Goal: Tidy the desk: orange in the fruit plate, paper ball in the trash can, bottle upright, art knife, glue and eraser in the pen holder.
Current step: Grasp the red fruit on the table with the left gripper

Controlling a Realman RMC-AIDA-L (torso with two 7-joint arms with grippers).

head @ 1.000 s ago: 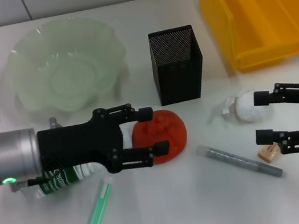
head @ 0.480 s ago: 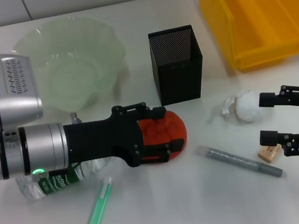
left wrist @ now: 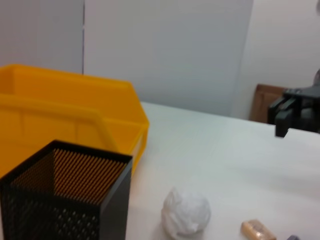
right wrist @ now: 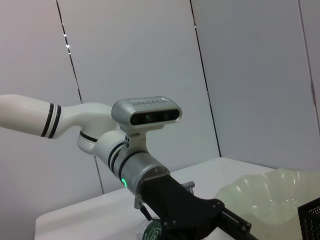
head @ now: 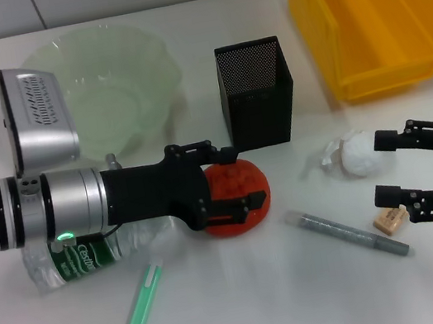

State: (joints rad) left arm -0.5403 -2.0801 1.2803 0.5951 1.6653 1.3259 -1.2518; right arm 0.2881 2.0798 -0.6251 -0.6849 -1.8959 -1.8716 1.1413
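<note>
Our left tool (head: 232, 180) hovers open over the wrinkled red-orange fruit (head: 235, 196), which sits on the white counter (head: 250, 307) just short of the translucent pale-green scalloped plate (head: 114, 79). Under its arm the clear plastic bottle (head: 90, 255) lies on its side. Our right tool (head: 385, 167) hangs wide open between crumpled white paper ball (head: 354, 154) and tan eraser (head: 390, 220). As we judge it, nothing is put away; black mesh holder (head: 257, 92) and yellow bin (head: 366, 10) wait.

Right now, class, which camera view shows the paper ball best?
The left wrist view: the paper ball sits close and whole, beside the pen holder. The head view also shows it whole, smaller, next to the right gripper. The right wrist view misses it entirely.
</note>
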